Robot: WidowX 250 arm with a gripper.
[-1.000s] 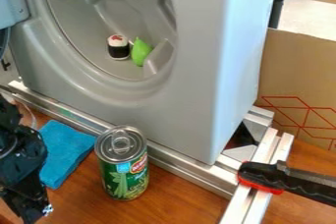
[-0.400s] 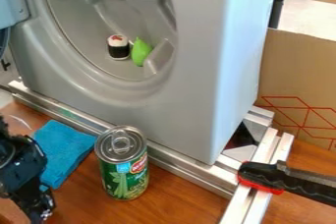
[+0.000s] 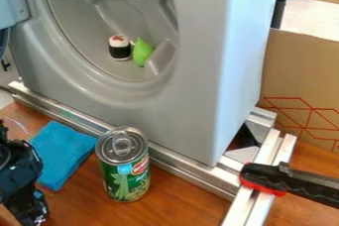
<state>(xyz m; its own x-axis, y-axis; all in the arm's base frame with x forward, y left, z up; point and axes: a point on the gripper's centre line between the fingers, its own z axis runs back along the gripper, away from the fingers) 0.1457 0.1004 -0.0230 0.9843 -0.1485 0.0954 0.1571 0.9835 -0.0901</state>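
The black gripper (image 3: 31,215) hangs at the lower left edge of the camera view, over the wooden table, left of a green can (image 3: 124,178) that stands upright with its metal lid up. A blue cloth (image 3: 63,150) lies flat between the gripper and the can, partly behind the arm. Inside the round hollow of the grey machine (image 3: 192,106), a white and black sushi-like toy (image 3: 120,48) sits beside a green pear-shaped toy (image 3: 141,52).
Metal rails (image 3: 192,173) run along the machine's base, in front of it. A black and red clamp (image 3: 265,178) grips the rail at the right. Behind it stands a cardboard sheet (image 3: 301,71). The machine's blue-grey door (image 3: 12,2) is at the upper left.
The arm and gripper have shifted slightly, first downward and then left, uncovering more of the blue cloth. The can, cloth and toys have stayed in place.
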